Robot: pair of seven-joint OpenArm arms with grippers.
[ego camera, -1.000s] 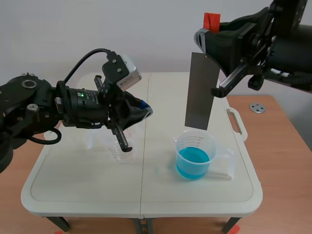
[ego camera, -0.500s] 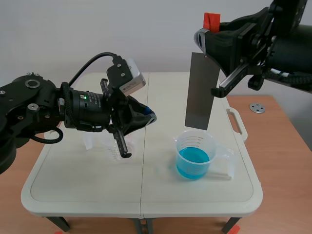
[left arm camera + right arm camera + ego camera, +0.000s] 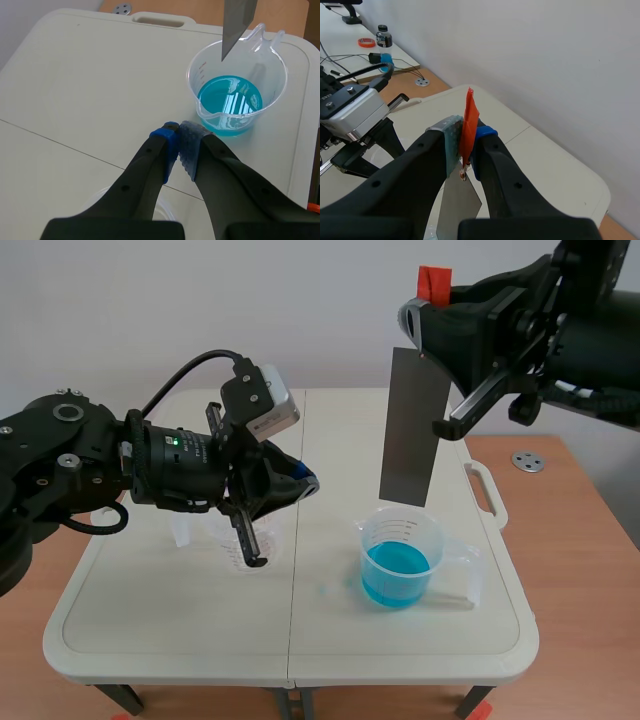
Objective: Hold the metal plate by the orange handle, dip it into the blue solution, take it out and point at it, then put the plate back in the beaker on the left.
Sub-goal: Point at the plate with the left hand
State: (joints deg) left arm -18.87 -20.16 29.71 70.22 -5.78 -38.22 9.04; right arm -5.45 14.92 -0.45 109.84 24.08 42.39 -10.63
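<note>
Your right gripper (image 3: 465, 136) is pinched on the orange tape handle (image 3: 433, 283), and the thin flat grey metal plate (image 3: 405, 430) hangs straight down from it. The lower edge of the plate is just above the clear plastic measuring beaker (image 3: 415, 528) that holds the blue solution (image 3: 395, 575), and it does not touch the liquid. Your left gripper (image 3: 181, 145) has its fingers pressed together on nothing, with the tips aimed toward that beaker.

Please be careful with these risks:
- The handle looks like soft, thin tape, so I think the smooth plate can swing or slip when you move fast.
- The plate has hard, sharp corners. If one catches the rim, the light beaker may tip and spill solution on the white plastic table (image 3: 160, 630).
- The left arm lies over the empty clear beaker on the left (image 3: 228, 548). It may block the way when you bring the plate back.
- I cannot tell whether the plate is wet. If it is, drops may fall on the way across.
</note>
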